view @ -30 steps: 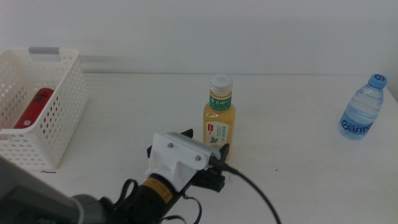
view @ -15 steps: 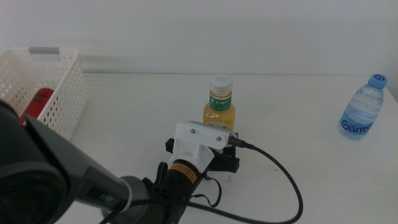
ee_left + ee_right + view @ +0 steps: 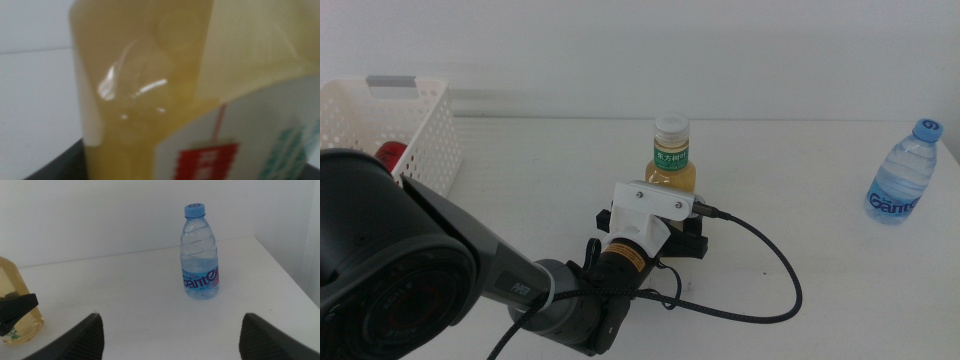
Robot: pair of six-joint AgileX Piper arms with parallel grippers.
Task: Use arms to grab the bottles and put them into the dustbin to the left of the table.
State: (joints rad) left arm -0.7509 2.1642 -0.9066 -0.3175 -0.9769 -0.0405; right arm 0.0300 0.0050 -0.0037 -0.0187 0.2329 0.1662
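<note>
my left fingers (image 3: 682, 232) sit at the base of the yellow-drink bottle (image 3: 671, 165); whether they grip it i cannot tell. a low hold could tip it when lifted. my right fingers (image 3: 170, 330) gape, empty. beyond the bottle, plain white desk (image 3: 800, 180), water bottle (image 3: 902, 184), dustbin (image 3: 425, 135).

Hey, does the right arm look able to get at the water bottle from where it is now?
Probably yes. The right gripper faces the upright water bottle with jaws open, and only bare table lies between them.
</note>
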